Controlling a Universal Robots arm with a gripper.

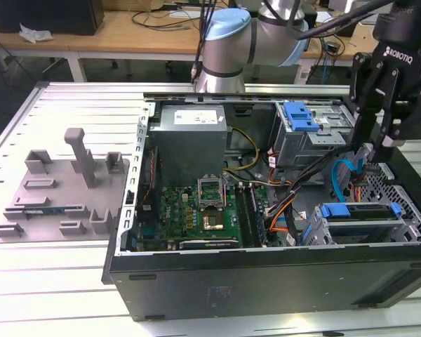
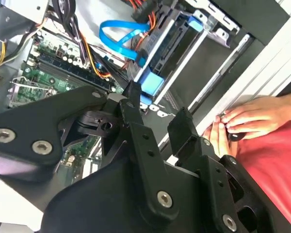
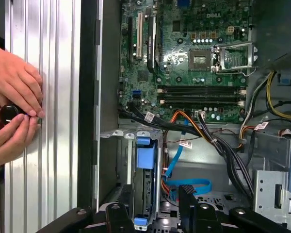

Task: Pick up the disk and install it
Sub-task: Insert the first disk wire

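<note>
White lettering, a maker's mark, runs across the black body of my gripper (image 1: 377, 144), above the fingers. Far across the case from my gripper, the power supply (image 1: 189, 144) carries a white label (image 1: 191, 117) whose print is too small to read. Beyond my fingertips, the motherboard (image 3: 194, 43) bears a small white maker's mark and tiny component codes, and nearer me white tags (image 3: 149, 116) on the cables show print too fine to read
</note>
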